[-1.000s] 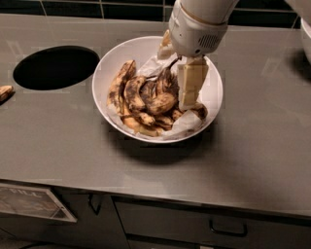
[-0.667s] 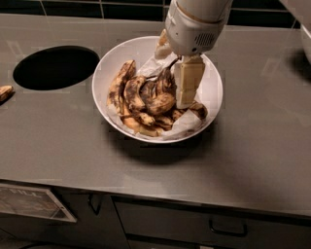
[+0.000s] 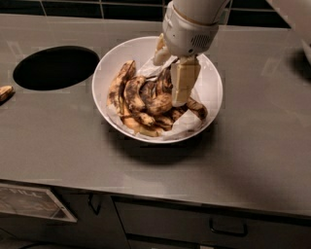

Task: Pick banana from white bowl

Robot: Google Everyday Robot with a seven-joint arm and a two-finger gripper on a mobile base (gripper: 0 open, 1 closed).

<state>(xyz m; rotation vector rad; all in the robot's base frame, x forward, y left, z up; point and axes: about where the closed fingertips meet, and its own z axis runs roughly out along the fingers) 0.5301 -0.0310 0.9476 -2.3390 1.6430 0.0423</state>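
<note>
Camera view: the gripper (image 3: pixel 180 97) hangs inside the white bowl (image 3: pixel 127 48) near the surface's (image 3: pixel 252 146) back edge. The bananas (image 3: pixel 133 92) lie just left of it, seemingly pointing front-to-back. Gripper part open.

The robot's single white, smooth-shelled arm (image 3: pixel 200 6) comes in from the top edge of the view, a little right of centre, and points steeply downward. It ends in a rounded white wrist housing (image 3: pixel 188 33) with a thin tan seam round its upper part and a small slotted vent on its lower right face. Below this housing hangs the cream-coloured, blocky two-finger gripper (image 3: pixel 180 92), upright, its lower end near the middle of the view.
</note>
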